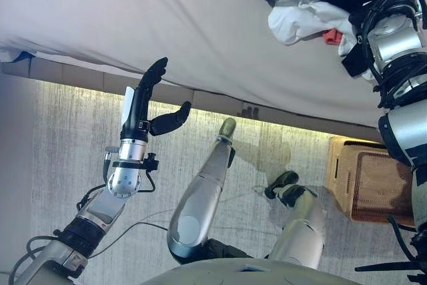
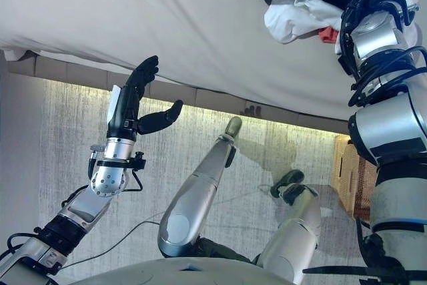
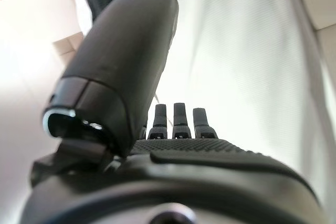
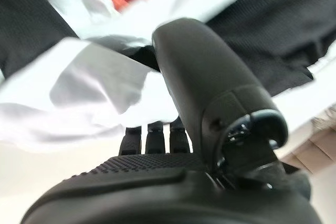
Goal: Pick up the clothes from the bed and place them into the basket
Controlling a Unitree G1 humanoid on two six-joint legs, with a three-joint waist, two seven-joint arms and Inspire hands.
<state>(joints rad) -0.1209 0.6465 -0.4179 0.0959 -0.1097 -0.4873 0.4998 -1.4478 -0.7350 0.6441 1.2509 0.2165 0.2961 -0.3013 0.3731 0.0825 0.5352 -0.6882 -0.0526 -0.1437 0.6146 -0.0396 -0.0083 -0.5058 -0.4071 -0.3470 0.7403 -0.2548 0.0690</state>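
Left hand point(image 1: 148, 108) is up by the bed's point(image 1: 200, 25) near edge, fingers straight and spread, thumb out, holding nothing. Over by the bed's right edge sit the clothes point(image 1: 313, 5): a pile of black, white and a bit of red. Right hand point(image 4: 173, 145) is right at that pile, fingers reaching under the white cloth, but it's not gripping yet. The basket point(image 1: 363, 181) is on the floor, below the bed's right end.

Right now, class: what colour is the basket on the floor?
Tan woven basket; left eye view shows it best.
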